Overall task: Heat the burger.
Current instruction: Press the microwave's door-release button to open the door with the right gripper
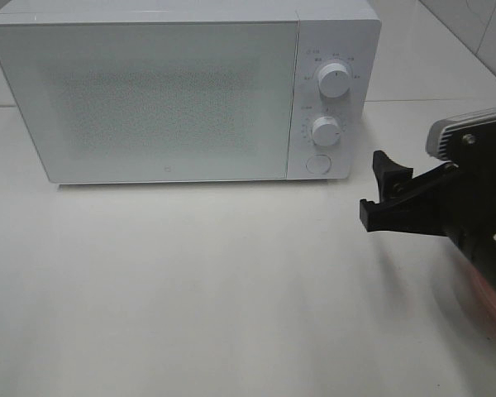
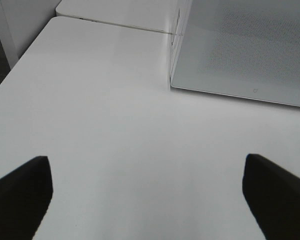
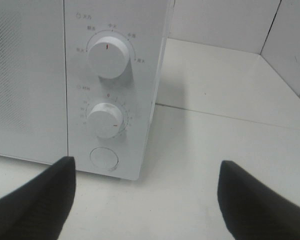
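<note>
Right wrist, right end effector [image 3: 145, 170] open, empty

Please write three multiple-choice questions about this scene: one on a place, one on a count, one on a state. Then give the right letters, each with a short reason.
1. In the high view, on which side of the microwave is the control panel?
A. on the left
B. on the right
C. on the top

2. How many round knobs does the panel carry?
A. one
B. two
C. four

3. In what state is the microwave door?
A. closed
B. wide open
C. taken off

Answers:
1 B: the panel stands to the right of the door.
2 B: one knob sits above the other, with a round button below them.
3 A: the door lies flush with the front of the microwave.
</note>
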Available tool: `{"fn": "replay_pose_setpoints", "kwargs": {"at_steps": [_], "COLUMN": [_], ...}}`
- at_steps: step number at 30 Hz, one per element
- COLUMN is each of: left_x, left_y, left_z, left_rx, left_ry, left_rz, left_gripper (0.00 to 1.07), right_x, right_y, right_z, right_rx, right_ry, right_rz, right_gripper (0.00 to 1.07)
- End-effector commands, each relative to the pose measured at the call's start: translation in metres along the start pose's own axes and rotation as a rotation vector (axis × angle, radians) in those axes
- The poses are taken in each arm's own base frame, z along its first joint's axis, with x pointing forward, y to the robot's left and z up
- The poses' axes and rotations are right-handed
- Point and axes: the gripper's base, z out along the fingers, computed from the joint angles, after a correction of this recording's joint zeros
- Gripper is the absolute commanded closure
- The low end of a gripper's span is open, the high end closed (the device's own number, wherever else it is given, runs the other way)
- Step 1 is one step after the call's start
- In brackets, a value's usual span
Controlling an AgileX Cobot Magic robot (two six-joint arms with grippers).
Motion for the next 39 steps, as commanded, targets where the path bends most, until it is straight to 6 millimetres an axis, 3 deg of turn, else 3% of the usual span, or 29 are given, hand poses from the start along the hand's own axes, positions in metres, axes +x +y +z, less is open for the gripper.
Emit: {"fn": "replay_pose_setpoints", "kwargs": {"at_steps": [1,8,22,24,27,30,32,35,37,39], "left_x": [0.001,0.001,0.001,0.001,0.001,0.001,0.001,0.001,0.001,0.001], "left_y": [0.000,0.000,0.000,0.000,0.000,0.000,0.000,0.000,0.000,0.000], "left_z": [-0.002,-0.002,-0.002,-0.002,-0.002,-0.002,-0.002,-0.002,-0.002,-0.002], "left_rx": [0.002,0.002,0.002,0.002,0.002,0.002,0.002,0.002,0.002,0.002], "left_ry": [-0.029,-0.029,-0.029,-0.029,-0.029,-0.029,-0.029,-0.029,-0.029,-0.029], "left_rz": [-0.002,-0.002,-0.002,-0.002,-0.002,-0.002,-0.002,-0.002,-0.002,-0.002], "left_gripper": [0.09,0.09,0.09,0.09,0.09,0.09,0.09,0.09,0.09,0.09], "right_x": [0.001,0.009,0.020,0.020,0.022,0.022,0.024,0.027,0.029,0.029], "right_y": [0.011,0.029,0.032,0.032,0.033,0.033,0.034,0.035,0.036,0.036], "right_z": [0.008,0.027,0.030,0.030,0.029,0.029,0.029,0.029,0.028,0.028], "right_rx": [-0.005,-0.017,-0.013,-0.009,0.006,0.009,0.026,0.042,0.073,0.080], "right_ry": [-0.003,0.043,0.093,0.100,0.120,0.125,0.154,0.184,0.208,0.207], "right_rz": [-0.005,0.044,0.244,0.342,0.650,0.708,0.929,1.059,1.313,1.379], "right_gripper": [0.34,0.34,0.35,0.38,0.51,0.53,0.64,0.71,0.86,0.88]}}
